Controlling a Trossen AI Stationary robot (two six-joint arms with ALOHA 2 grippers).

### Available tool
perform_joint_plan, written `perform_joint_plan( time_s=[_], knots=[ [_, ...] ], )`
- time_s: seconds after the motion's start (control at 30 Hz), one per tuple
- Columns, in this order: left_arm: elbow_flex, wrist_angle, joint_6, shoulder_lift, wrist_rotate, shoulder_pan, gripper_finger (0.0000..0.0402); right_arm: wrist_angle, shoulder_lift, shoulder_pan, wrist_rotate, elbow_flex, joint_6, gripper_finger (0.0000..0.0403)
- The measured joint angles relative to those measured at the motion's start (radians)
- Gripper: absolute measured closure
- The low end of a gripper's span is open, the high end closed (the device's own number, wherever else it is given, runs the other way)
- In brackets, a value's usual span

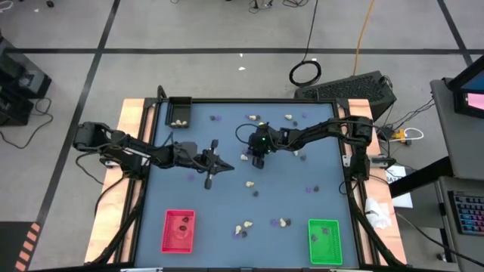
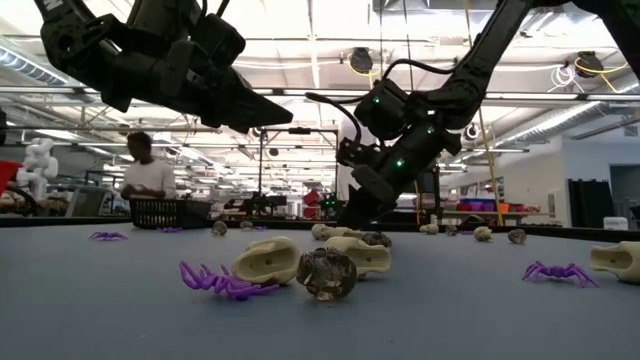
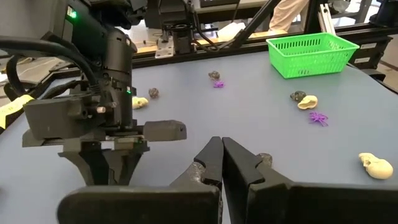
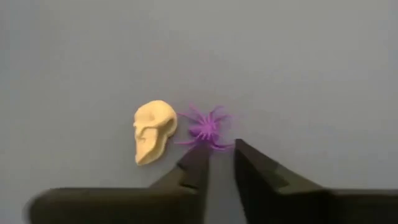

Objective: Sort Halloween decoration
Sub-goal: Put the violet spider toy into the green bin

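Two tools are over the blue surface (image 1: 227, 219). I see the right tool (image 4: 219, 149) pointing down at mid-surface, its fingers narrowed to a small gap, with their tips at the edge of a purple spider (image 4: 205, 129) — I can't tell whether it is pinched. A cream skull (image 4: 153, 132) lies just beside that spider. My left tool (image 3: 221, 149) hovers left of centre, fingers pressed together and holding nothing. Other trinkets are scattered across the surface — skulls, dark lumps and spiders. A few lie in the black tray (image 1: 179, 112) at the far left corner, the red tray (image 1: 178, 230) and the green tray (image 1: 324, 242) at the near edge.
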Motion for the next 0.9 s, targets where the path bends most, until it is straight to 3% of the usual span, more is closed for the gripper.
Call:
perform_joint_plan(
  time_s=[0.13, 0.43, 0.53, 0.7, 0.9],
  knots=[
    [0.0, -0.001, 0.0, 0.0, 0.0, 0.0, 0.0396, 0.001, -0.002, 0.003, -0.009, -0.001, -0.003, 0.0396],
    [0.0, -0.003, 0.0, 0.0, 0.0, 0.0, 0.0396, -0.055, -0.115, 0.03, -0.006, -0.006, -0.003, 0.0402],
    [0.0, -0.003, 0.0, 0.0, 0.0, 0.0, 0.0396, -0.065, -0.158, 0.046, 0.054, -0.004, -0.001, 0.04],
    [0.0, -0.003, 0.0, 0.0, 0.0, 0.0, 0.0396, -0.027, -0.156, 0.032, 0.145, -0.004, 0.087, 0.0361],
    [0.0, -0.002, 0.0, 0.0, 0.0, 0.0, 0.0396, 0.022, -0.078, 0.015, 0.152, 0.026, 0.279, 0.0264]
  ],
)
